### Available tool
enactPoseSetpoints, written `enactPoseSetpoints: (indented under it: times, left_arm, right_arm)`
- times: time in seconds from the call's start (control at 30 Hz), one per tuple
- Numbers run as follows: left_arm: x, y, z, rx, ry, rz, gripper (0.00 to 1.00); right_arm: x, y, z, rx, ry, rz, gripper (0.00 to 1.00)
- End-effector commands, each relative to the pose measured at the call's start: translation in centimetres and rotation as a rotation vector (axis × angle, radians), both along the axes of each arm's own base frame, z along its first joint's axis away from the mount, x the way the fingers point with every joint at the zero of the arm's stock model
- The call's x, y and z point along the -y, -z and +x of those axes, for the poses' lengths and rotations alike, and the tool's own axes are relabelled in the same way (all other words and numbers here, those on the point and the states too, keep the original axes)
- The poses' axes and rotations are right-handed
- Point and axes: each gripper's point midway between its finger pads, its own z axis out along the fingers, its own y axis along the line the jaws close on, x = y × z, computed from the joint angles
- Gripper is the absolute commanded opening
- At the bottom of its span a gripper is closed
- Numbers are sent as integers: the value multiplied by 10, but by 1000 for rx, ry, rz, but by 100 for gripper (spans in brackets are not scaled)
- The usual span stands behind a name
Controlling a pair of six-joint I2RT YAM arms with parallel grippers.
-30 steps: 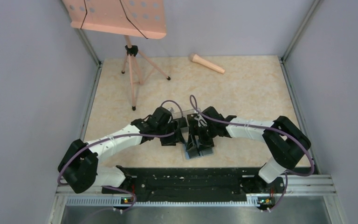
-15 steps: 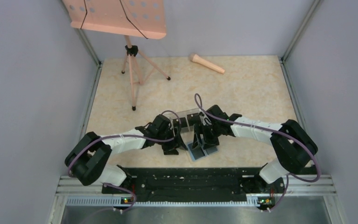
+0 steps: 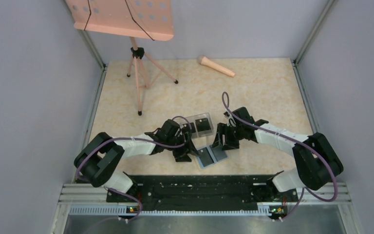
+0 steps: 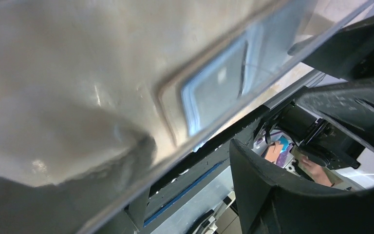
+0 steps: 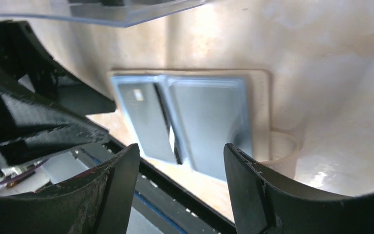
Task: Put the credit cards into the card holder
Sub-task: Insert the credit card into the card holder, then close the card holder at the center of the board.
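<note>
The card holder [image 3: 212,155] lies open on the table near the front edge, light blue inside with a tan rim. In the right wrist view the card holder [image 5: 204,117] shows a dark slot down its middle. Dark credit cards [image 3: 204,126] lie in a clear plastic box [image 3: 198,124] just behind it. My right gripper [image 3: 220,143] hovers at the holder's right edge; the right gripper [image 5: 180,148] is open and empty. My left gripper [image 3: 188,151] sits to the holder's left, beside the box. In its wrist view the left gripper [image 4: 195,156] stands open, with blurred clear plastic filling the upper left.
A pink music stand [image 3: 126,19] on a tripod [image 3: 139,73] stands at the back left. A pink microphone [image 3: 216,67] lies at the back. The black rail [image 3: 195,187] runs along the near edge just below the holder.
Both grippers have drawn apart from above the card holder, the right one moving right, so the open holder now shows. The right jaws have narrowed a little.
</note>
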Motion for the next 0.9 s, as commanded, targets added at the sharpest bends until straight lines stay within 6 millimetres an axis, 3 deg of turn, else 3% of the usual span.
enactPoseSetpoints:
  times: [0.0, 0.13, 0.27, 0.67, 0.77, 0.87]
  left_arm:
    - [1, 5, 5, 2, -19, 6, 63]
    - [5, 6, 15, 15, -30, 21, 63]
    - [19, -11, 27, 66, 6, -31, 63]
    - [45, -88, 40, 257, 63, -259, 58]
    - [50, -97, 41, 274, 77, -293, 58]
    - [54, -89, 42, 254, 97, -293, 58]
  right_arm:
    - [20, 21, 7, 22, 28, -105, 63]
    - [28, 42, 5, -3, 13, -167, 59]
    - [24, 51, 1, -43, 0, -150, 56]
    - [12, 44, -3, -79, 11, -72, 55]
    - [10, 39, -2, -72, 15, -59, 55]
    - [8, 35, 0, -68, 21, -49, 55]
